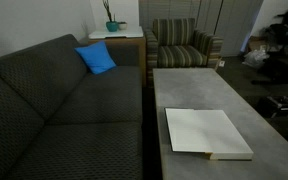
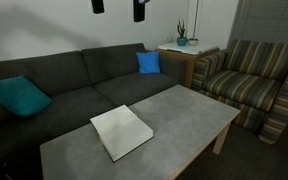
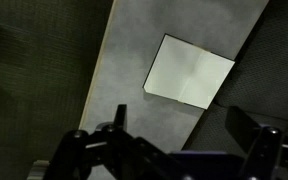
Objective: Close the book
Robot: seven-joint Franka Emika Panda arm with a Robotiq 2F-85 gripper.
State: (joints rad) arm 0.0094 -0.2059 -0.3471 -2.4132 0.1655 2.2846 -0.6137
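Observation:
The book (image 1: 206,132) lies flat on the grey coffee table (image 1: 214,88) with plain white pages facing up. A thin edge of its black cover shows. It also shows in an exterior view (image 2: 121,131) and in the wrist view (image 3: 189,71), where a faint crease runs down its middle. My gripper (image 2: 118,8) hangs high above the table, with only its two black fingertips at the top edge of that view. In the wrist view the gripper (image 3: 181,135) is open and empty, far above the book.
A dark grey sofa (image 1: 54,100) runs along one long side of the table, with a blue cushion (image 1: 96,58) and a teal cushion (image 2: 19,96). A striped armchair (image 2: 249,85) and a side table with a plant (image 2: 182,45) stand past the table's end.

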